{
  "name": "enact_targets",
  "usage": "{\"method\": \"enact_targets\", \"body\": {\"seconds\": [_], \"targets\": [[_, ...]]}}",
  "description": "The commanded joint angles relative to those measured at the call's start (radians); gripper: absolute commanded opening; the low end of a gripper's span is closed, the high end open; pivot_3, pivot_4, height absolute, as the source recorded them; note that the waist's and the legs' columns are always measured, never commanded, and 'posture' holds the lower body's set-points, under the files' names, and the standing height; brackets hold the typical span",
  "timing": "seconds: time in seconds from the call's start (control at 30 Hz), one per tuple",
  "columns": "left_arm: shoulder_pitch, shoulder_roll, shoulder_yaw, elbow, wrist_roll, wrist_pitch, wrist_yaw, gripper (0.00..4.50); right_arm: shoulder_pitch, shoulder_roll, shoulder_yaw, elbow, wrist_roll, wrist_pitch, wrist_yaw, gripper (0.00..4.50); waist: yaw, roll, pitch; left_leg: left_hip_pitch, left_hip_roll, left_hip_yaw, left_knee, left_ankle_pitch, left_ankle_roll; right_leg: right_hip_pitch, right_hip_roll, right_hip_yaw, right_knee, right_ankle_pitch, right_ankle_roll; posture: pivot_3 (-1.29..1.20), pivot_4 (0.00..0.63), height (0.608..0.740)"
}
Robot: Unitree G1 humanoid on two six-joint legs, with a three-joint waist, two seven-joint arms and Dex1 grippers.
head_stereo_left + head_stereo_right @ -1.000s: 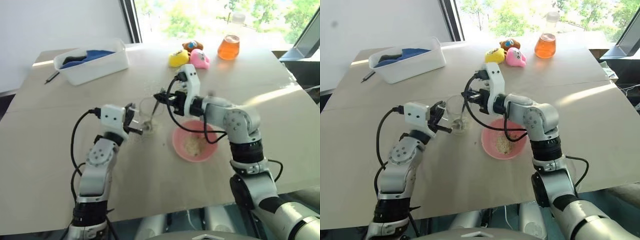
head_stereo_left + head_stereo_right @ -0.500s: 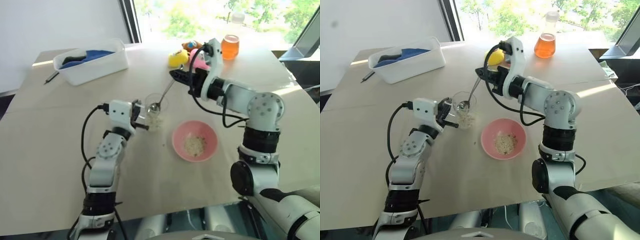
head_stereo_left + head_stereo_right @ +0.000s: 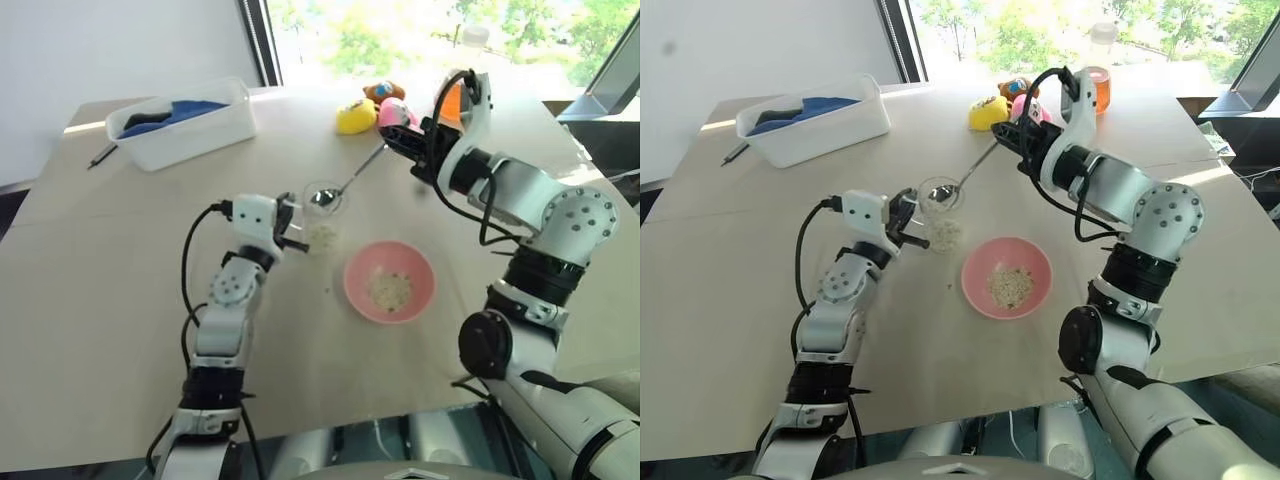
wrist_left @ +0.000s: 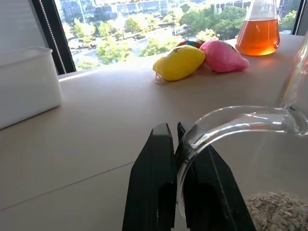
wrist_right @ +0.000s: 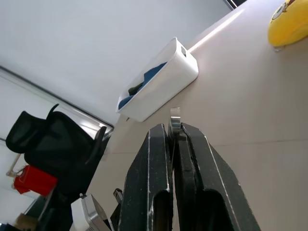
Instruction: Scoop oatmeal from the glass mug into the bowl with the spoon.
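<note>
Far left on the table [image 3: 100,300]: dark pen [image 3: 104,153], then white tub [image 3: 185,122] with blue cloth [image 3: 190,106] inside. Left gripper [image 3: 290,228] clenched on the handle of the glass mug [image 3: 322,215]; oatmeal [image 4: 276,211] heaped in its bottom, a few flakes spilled beside. Spoon [image 3: 345,184] poised with its bowl over the mug's rim, handle slanting up to the right gripper [image 3: 405,140], pinched tight on it. Pink bowl [image 3: 389,281] just right of the mug, some oatmeal already in. Behind, side by side: yellow toy [image 3: 357,116], pink toy [image 3: 392,112], orange flask [image 3: 1092,85] partly hidden by the right arm.
</note>
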Motion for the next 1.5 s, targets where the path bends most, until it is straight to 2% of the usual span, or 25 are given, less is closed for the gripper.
{"method": "enact_targets", "body": {"seconds": [0.03, 0.33, 0.57, 0.77, 1.03, 1.5], "targets": [[-0.018, -0.004, -0.002, 0.001, 0.001, -0.051, -0.008, 0.01, -0.023, -0.002, -0.049, -0.014, 0.096, -0.002, -0.090, 0.00, 0.000, 0.000, 0.000, 0.000, 0.000, 0.000, 0.000, 0.000, 0.000, 0.000, 0.000, 0.000, 0.000, 0.000, 0.000, 0.00, 0.150, 0.740], [-0.017, -0.003, -0.018, 0.026, 0.013, -0.082, -0.013, 0.01, 0.019, -0.043, -0.053, 0.041, 0.362, -0.082, -0.301, 0.00, 0.000, 0.000, 0.000, 0.000, 0.000, 0.000, 0.000, 0.000, 0.000, 0.000, 0.000, 0.000, 0.000, 0.000, 0.000, 0.00, 0.150, 0.740], [-0.012, -0.005, -0.021, 0.034, 0.015, -0.091, -0.015, 0.01, 0.076, -0.113, 0.040, 0.052, 0.567, -0.192, -0.423, 0.00, 0.000, 0.000, 0.000, 0.000, 0.000, 0.000, 0.000, 0.000, 0.000, 0.000, 0.000, 0.000, 0.000, 0.000, 0.000, 0.00, 0.150, 0.740], [-0.009, -0.001, -0.021, 0.038, 0.019, -0.096, -0.016, 0.01, 0.119, -0.215, 0.143, 0.031, 0.742, -0.287, -0.450, 0.00, 0.000, 0.000, 0.000, 0.000, 0.000, 0.001, 0.001, 0.000, 0.000, 0.000, 0.000, 0.001, 0.000, 0.000, 0.000, 0.00, 0.150, 0.740], [0.000, 0.000, -0.022, 0.046, 0.022, -0.104, -0.017, 0.01, 0.183, -0.349, 0.217, 0.004, 0.907, -0.374, -0.418, 0.00, 0.001, 0.000, 0.000, 0.000, 0.000, 0.001, 0.001, 0.000, 0.000, 0.001, 0.000, 0.000, 0.000, 0.000, 0.000, 0.00, 0.150, 0.740], [0.002, 0.005, -0.019, 0.065, 0.023, -0.110, -0.027, 0.01, 0.346, -0.571, 0.248, -0.048, 0.911, -0.310, -0.221, 0.00, 0.003, 0.000, 0.000, 0.000, 0.000, 0.001, 0.002, 0.000, 0.001, 0.001, 0.000, 0.001, 0.000, 0.000, 0.000, 0.00, 0.150, 0.740]]}}
